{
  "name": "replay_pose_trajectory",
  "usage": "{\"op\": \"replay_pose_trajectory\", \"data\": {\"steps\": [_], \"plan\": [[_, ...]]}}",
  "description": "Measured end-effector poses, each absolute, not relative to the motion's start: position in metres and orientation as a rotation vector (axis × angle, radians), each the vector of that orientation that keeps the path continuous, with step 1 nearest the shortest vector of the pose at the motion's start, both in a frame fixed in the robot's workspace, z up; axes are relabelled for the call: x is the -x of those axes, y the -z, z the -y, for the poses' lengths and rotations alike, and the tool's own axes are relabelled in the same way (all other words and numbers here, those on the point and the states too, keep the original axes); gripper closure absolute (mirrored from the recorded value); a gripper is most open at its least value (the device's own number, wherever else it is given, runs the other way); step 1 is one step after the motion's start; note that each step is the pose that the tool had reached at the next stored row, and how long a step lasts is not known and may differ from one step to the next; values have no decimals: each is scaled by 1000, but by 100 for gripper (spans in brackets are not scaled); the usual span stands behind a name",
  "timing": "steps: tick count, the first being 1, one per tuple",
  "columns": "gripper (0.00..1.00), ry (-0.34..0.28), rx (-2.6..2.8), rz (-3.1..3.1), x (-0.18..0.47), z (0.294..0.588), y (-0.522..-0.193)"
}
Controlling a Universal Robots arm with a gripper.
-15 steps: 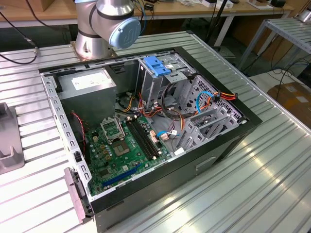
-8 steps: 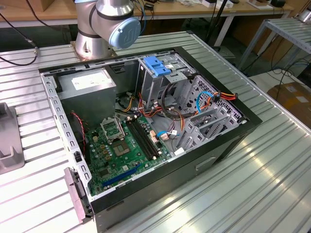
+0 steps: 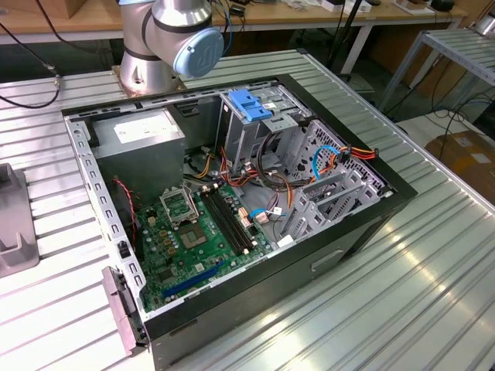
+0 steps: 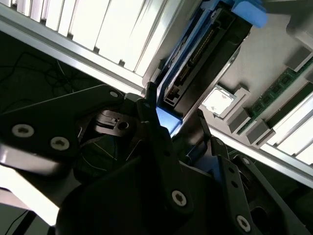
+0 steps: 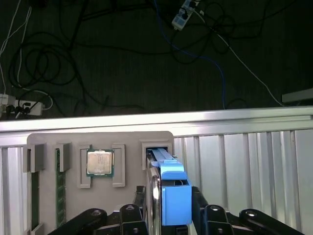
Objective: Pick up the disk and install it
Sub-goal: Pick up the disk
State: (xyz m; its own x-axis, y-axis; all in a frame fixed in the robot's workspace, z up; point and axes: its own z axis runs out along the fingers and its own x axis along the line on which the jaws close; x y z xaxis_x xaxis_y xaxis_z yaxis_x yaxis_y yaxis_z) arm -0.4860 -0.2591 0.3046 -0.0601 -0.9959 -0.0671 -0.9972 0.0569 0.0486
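My gripper is still open around the disk. One finger stands on each side of it, right by its blue rail. The disk stands on its edge in a slot of a grey tray, so it sits right between my fingers and pokes out past them.

In the first wrist view, a square processor chip lies in the tray just beside the disk. Green memory sticks lie farther along. Past the table edge is a dark floor with cables.

The second wrist view looks along the disk from the side. It shows the dark underside and my gripper around the blue end.

The exterior view shows the open computer case on the ribbed metal table. Inside are a green motherboard and a grey power supply. My arm's base stands behind the case.
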Motion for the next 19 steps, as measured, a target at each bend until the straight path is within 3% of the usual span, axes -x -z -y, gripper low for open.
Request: {"op": "replay_pose_trajectory", "data": {"steps": [19], "plan": [[52, -127, 2144, -2272, 490, 259, -287]]}}
